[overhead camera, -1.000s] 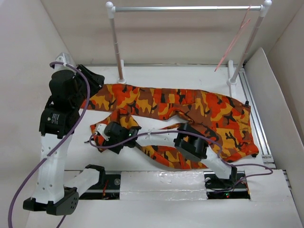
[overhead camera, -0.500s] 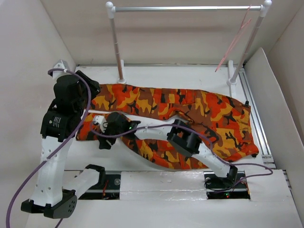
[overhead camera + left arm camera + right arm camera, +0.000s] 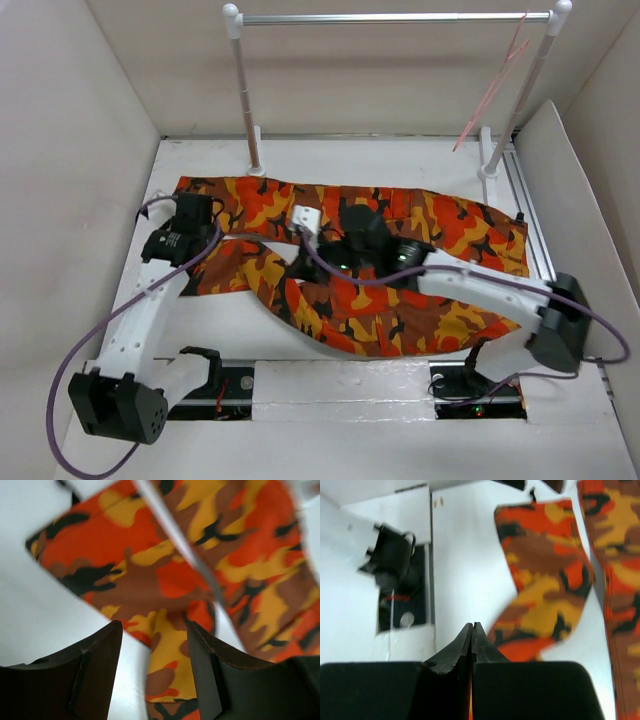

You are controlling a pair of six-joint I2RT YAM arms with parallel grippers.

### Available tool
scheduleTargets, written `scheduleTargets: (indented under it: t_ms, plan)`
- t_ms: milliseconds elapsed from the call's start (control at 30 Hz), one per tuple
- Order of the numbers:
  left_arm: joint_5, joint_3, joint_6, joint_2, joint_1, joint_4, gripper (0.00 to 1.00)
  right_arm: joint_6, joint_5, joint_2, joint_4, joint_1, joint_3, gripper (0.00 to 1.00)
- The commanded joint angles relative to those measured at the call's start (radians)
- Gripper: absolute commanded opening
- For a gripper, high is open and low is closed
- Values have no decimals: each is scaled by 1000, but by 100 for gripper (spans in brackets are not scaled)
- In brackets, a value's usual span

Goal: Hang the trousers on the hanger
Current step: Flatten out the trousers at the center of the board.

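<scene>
No readable text or labels appear anywhere.

Overhead and close wrist views share the trousers (image 3: 450, 225)

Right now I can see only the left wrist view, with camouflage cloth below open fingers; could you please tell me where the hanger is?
Observer: The hanger hangs from the right end of the silver rail, not touching the trousers spread on the table below.
Operator: Thank you. Is the right gripper holding any cloth?
Observer: The right gripper is shut. Its wrist view shows nothing between the fingertips, which sit over bare table beside a trouser leg.
</scene>
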Motion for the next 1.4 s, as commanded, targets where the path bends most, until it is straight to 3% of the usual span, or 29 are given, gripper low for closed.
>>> scheduleTargets:
  t_ms: [0,133,167,200,267,367,633,867,1067,1133,1167,1233,1267,1367]
  plan:
    - [-17,-85,-194,13,15,-74,51,-2,129,-157,-123,-40,-170,0]
    - [61,-221,-244,-2,156,28,52,9,194,-361,-221,-89,-348,1]
    - [118,-249,-227,-19,205,62,53,11,204,-422,-263,-99,-368,7]
    - [149,-278,-219,-25,310,82,54,12,214,-448,-282,-121,-383,24]
    - [212,-345,-176,-15,480,125,55,14,234,-508,-340,-153,-417,38]
    - [247,-372,-114,19,605,113,55,18,273,-585,-417,-188,-443,43]
    - [200,-364,-135,211,667,156,56,-80,171,-646,-472,-377,-458,48]
    - [233,-356,-116,349,667,286,63,-123,96,-613,-494,-438,-463,46]
    - [247,-370,-78,430,667,352,60,-112,91,-629,-512,-475,-463,47]
    - [252,-373,-64,438,645,383,55,-109,83,-633,-506,-485,-468,47]
    - [252,-375,-57,442,633,387,46,-109,83,-636,-506,-485,-469,47]
    - [273,-379,-32,450,633,424,21,-109,89,-636,-515,-495,-468,47]
    - [279,-375,-17,455,633,429,0,-107,117,-643,-524,-495,-463,47]
    - [255,-320,23,455,662,356,0,-84,190,-657,-577,-540,-457,52]
